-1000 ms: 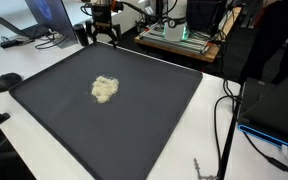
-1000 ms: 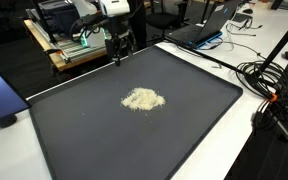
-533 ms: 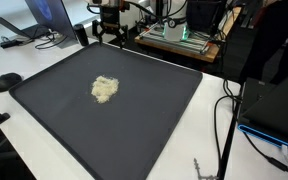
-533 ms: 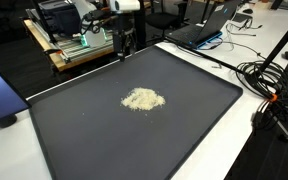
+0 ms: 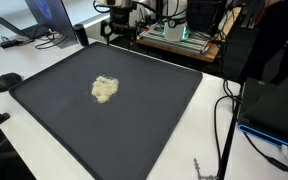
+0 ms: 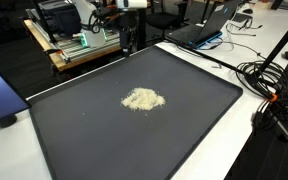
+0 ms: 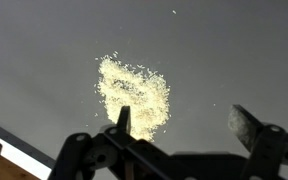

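Above the far edge of the dark mat [image 5: 154, 110], the gripper [image 5: 121, 39] hangs pointing down, jaws wide apart and empty, well clear of the pale crumb pile [image 5: 105, 88].

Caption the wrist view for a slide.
Pale granular pile on a dark mat, seen past the open end effector.

Your gripper [image 5: 120, 36] hangs above the far edge of the black mat [image 5: 149, 110], arm reaching down from behind it, wrist vertical, fingers [image 7: 124, 118] spread wide, holding nothing.
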`<state>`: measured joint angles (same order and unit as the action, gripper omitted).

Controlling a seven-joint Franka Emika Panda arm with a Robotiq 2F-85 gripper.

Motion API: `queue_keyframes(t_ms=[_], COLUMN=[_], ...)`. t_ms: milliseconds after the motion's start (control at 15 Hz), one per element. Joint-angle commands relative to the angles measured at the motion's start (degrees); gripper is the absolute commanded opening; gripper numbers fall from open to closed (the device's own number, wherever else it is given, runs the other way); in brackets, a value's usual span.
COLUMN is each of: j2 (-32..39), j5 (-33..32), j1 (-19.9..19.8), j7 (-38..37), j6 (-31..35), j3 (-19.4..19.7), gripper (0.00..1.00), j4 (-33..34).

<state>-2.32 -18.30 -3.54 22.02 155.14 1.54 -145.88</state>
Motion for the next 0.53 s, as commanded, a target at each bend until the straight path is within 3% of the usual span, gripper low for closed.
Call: queue_keyframes(t_ms=[0, 467], j2=[-2.48, -0.31], j5=[-6.71, -22.69], j1=[1.0, 3.82], j7=[-5.45, -22.54], j6=[0.62, -3.8], j3=[-0.98, -6.48], gripper=[1.0, 1.0], j4=[-2.14, 1.3])
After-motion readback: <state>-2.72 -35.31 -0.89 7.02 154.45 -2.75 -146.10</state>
